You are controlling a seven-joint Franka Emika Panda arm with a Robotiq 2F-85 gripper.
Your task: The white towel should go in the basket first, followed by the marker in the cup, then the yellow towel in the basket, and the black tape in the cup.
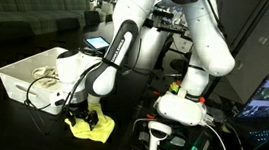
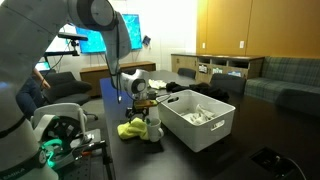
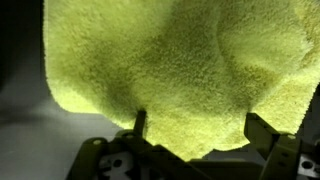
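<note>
The basket (image 2: 222,133) sits right of centre in an exterior view and at the left in the other (image 1: 19,77). Inside it lies a pale crumpled heap, the white towel (image 2: 205,116); nothing else in the bin can be made out at this size. The yellow towel (image 1: 90,130) is outside the basket, bunched on the dark table (image 1: 8,127) just beside the bin's near corner. It also shows left of the bin (image 2: 131,129). The gripper (image 1: 88,110) hangs low directly over it. In the wrist view the yellow towel (image 3: 170,70) fills most of the frame, and the gripper (image 3: 197,120) stands with its jaws spread wide, one finger on each side of the cloth's lower edge, clamping nothing.
</note>
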